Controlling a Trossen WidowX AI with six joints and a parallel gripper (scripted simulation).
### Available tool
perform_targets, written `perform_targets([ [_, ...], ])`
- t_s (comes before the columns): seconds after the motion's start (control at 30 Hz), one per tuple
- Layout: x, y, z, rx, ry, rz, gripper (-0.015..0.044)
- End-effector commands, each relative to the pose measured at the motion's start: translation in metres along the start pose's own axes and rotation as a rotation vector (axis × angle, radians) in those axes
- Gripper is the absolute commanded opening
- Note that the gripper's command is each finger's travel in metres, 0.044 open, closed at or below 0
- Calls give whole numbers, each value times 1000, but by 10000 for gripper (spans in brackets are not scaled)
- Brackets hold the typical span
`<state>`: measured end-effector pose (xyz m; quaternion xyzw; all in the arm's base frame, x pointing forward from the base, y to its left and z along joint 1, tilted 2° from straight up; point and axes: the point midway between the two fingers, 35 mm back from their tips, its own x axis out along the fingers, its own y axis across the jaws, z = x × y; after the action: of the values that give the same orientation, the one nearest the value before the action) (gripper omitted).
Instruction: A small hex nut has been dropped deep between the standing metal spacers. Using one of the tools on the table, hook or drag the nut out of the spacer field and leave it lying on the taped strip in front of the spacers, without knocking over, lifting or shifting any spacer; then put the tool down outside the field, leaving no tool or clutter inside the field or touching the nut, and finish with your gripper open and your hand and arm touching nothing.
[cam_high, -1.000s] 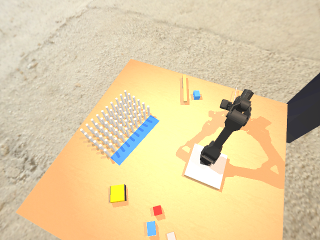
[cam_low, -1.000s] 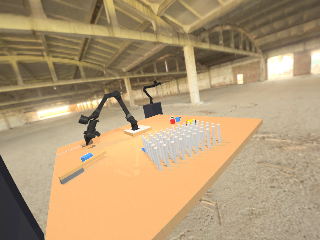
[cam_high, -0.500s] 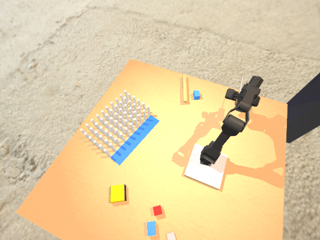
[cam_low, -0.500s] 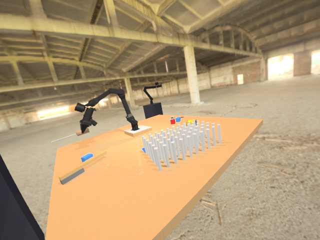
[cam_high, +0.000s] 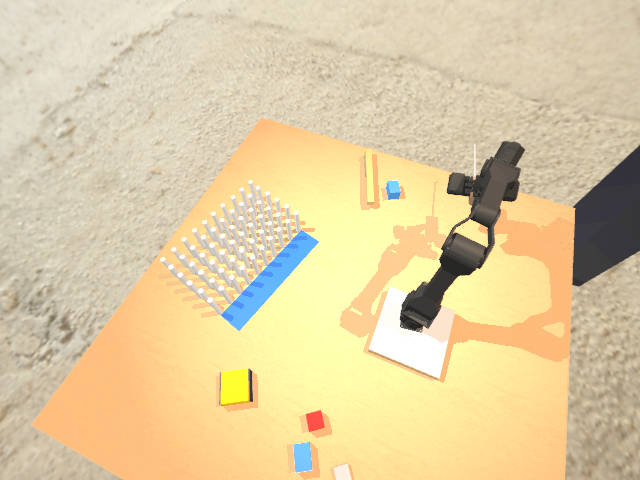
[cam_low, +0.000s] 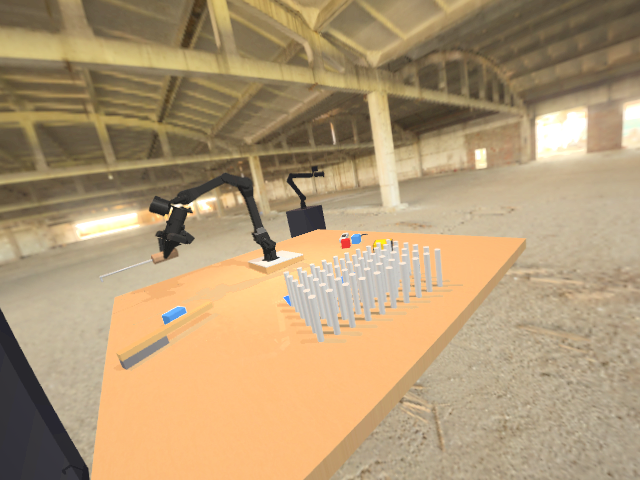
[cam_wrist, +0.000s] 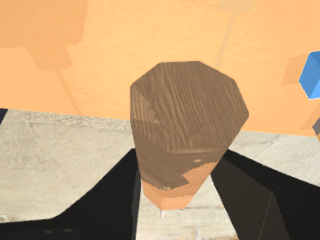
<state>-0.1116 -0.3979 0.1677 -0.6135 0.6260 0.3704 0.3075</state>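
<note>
My gripper (cam_low: 166, 254) (cam_wrist: 173, 152) is shut on the brown wooden handle (cam_low: 157, 258) (cam_wrist: 187, 105) of a hook tool and holds it above the table near its edge. The tool's thin pale rod (cam_high: 474, 160) (cam_low: 126, 269) points away from the arm, past the table edge, with a small bent tip in the exterior view. The standing metal spacers (cam_high: 297, 221) (cam_low: 315, 317) are upright in a dense field, well away from the gripper. The blue taped strip (cam_high: 275, 283) (cam_low: 287, 300) runs along their front. The nut cannot be made out among the spacers.
A long yellowish bar (cam_high: 369, 178) (cam_low: 165, 329) lies beside a blue block (cam_high: 393, 189) (cam_low: 174, 314) (cam_wrist: 312, 75). A yellow block (cam_high: 235, 386), a red cube (cam_high: 314, 420), another blue block (cam_high: 302, 457) and a whitish block (cam_high: 342, 472) sit on the table's other side.
</note>
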Motion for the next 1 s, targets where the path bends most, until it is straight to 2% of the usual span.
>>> perform_targets([
  [0.0, -5, -15, -5, -129, 11, -10, 0],
  [0.97, -21, -128, -8, -1122, 67, -101, 0],
])
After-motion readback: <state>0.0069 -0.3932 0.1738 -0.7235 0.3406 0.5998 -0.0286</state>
